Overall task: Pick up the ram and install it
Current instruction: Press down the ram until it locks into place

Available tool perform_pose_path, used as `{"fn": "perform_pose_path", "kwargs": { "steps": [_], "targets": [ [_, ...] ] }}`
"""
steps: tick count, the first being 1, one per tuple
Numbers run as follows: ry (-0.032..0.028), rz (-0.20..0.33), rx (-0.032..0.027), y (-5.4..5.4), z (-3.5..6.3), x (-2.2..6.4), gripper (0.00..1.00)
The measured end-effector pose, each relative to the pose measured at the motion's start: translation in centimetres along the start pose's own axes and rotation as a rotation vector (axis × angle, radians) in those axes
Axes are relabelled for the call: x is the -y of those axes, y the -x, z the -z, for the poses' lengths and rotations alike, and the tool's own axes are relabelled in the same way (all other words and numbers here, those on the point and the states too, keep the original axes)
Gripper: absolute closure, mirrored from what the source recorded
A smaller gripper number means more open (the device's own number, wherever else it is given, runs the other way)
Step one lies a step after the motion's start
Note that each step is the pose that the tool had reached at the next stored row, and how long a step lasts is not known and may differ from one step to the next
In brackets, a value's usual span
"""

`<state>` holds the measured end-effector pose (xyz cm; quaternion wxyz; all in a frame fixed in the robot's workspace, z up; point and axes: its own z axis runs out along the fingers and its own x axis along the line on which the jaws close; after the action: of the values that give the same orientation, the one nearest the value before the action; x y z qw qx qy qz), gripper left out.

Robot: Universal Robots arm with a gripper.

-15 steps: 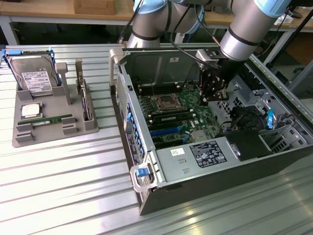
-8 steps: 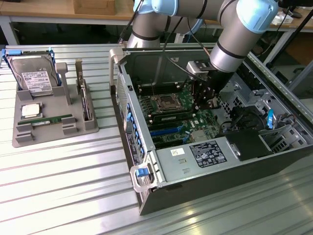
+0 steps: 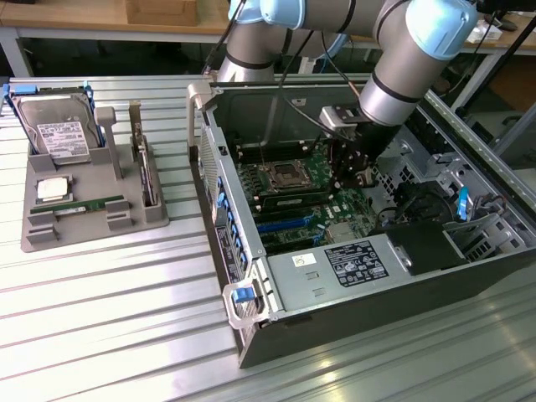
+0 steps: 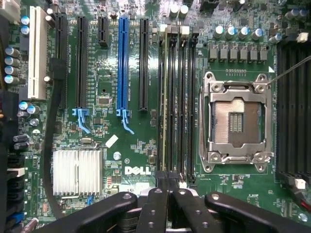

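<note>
We see the arm (image 3: 402, 50) reaching down into the open computer case (image 3: 352, 327), which lies on its side on the ribbed metal table (image 3: 109, 318). The gripper (image 3: 350, 163) hangs over the motherboard (image 3: 293, 188), near the CPU socket (image 3: 280, 176) and the memory slots beside it. In the wrist view the gripper (image 4: 169, 199) has its two fingers (image 4: 155, 208) pressed together, so it is closed, and we see nothing held between them. Just past the fingertips stand the memory slots (image 4: 177, 102); one of them carries a ram (image 4: 166, 97) seated along its length, seen edge-on as a thin pale strip between the dark slots. The fingertips are very near the end of this ram, but we cannot tell if they touch it. To one side of these slots the CPU socket (image 4: 236, 122) is open, with its metal frame around. On the other side there are a blue slot (image 4: 122, 63), black slots, a heatsink (image 4: 77, 171) and the white DELL lettering (image 4: 134, 170). In the exterior view, a grey tray (image 3: 92, 209) sits on the table at the exterior view's left, well apart from the case. It holds a hard drive (image 3: 59, 134), a CPU (image 3: 52, 190) and a second ram (image 3: 79, 205), which stands on its long edge in its holders near the tray's front edge.
</note>
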<state>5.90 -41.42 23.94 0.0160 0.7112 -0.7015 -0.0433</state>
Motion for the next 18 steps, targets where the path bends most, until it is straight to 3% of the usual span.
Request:
{"fn": "perform_pose_path", "kwargs": {
  "steps": [2,3,5,7,10,12,13,18],
  "targets": [
    [-0.0052,0.000,0.0001,0.0,0.31,-0.65,0.90],
    [-0.0064,0.000,0.0001,0.0,0.25,-1.44,0.90],
    [-0.0071,0.000,0.0004,0.1,0.07,-3.42,0.90],
    [-0.0070,0.000,0.0001,0.1,-0.23,-6.16,0.90],
    [-0.0070,0.000,0.0001,0.1,-0.60,-8.34,0.90],
    [-0.0072,0.000,0.0009,0.1,-1.01,-10.50,0.90],
    [-0.0071,0.000,0.0010,0.1,-1.13,-10.94,0.90],
    [-0.0069,0.000,0.0008,0.1,-1.68,-10.95,0.90]
  ]
}}
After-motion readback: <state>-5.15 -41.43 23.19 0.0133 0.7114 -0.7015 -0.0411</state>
